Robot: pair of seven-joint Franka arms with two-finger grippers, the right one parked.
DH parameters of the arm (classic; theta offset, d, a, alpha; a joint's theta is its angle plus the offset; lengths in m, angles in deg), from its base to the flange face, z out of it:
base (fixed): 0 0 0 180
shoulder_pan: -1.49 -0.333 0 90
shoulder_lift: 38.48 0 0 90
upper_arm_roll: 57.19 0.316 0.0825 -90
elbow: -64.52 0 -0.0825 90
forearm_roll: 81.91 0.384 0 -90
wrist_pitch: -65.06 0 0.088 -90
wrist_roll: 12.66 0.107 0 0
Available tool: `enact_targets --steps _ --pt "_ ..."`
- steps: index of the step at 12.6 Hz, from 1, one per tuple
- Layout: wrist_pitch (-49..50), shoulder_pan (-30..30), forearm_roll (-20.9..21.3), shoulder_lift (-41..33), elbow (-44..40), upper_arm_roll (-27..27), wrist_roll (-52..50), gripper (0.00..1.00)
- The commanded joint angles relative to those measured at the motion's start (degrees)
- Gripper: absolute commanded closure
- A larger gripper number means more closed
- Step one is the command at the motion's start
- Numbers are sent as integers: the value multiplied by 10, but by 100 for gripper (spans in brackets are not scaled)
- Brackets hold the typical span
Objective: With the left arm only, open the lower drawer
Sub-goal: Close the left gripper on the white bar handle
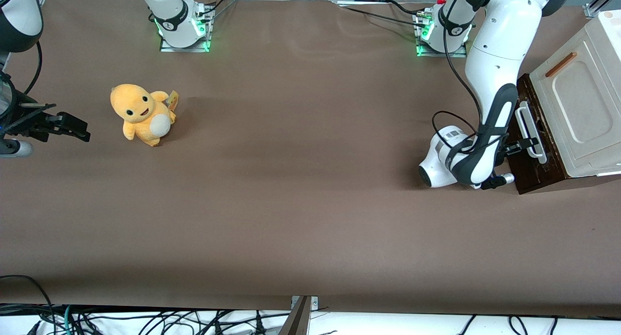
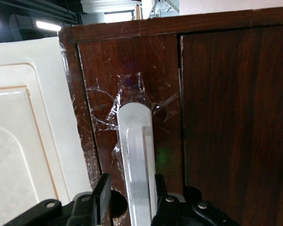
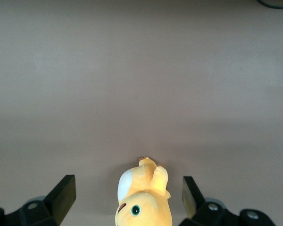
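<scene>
The lower drawer (image 1: 525, 113) is a dark brown wooden front at the working arm's end of the table, under the cream cabinet panel. Its white bar handle (image 1: 530, 131) runs along the front. In the left wrist view the drawer front (image 2: 104, 89) fills only the middle of the frame, level with the dark panel (image 2: 236, 122) beside it. The left arm (image 1: 495, 73) reaches down to the handle. Its gripper (image 1: 523, 146) is open, one finger on each side of the handle (image 2: 137, 155). One finger (image 2: 102, 193) stands a little off the bar, and the other finger (image 2: 159, 188) is close against it.
The cream-white cabinet panel (image 1: 577, 102) with a copper-coloured strip (image 1: 561, 64) lies above the drawer front. A yellow plush toy (image 1: 143, 114) sits on the brown table (image 1: 310, 189) toward the parked arm's end. Clear tape (image 2: 132, 94) is stuck around the handle's end.
</scene>
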State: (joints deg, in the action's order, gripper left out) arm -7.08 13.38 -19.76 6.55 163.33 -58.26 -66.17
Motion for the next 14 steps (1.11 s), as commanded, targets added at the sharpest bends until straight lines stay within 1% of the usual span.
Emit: enact_targets --steps 1,2,3,4,10,12,14 --pt "-3 -7 19 6 -4 -5 -4 76" --pt "-3 -7 19 6 -5 -5 -4 80" --pt "-3 -6 19 6 -5 -5 -4 87" --pt "-3 -6 18 6 -5 -5 -4 89" --pt "2 2 10 3 -8 -10 -5 89" --pt "4 15 7 1 -9 -11 -4 89" --pt "9 27 -8 1 -10 -11 -4 89"
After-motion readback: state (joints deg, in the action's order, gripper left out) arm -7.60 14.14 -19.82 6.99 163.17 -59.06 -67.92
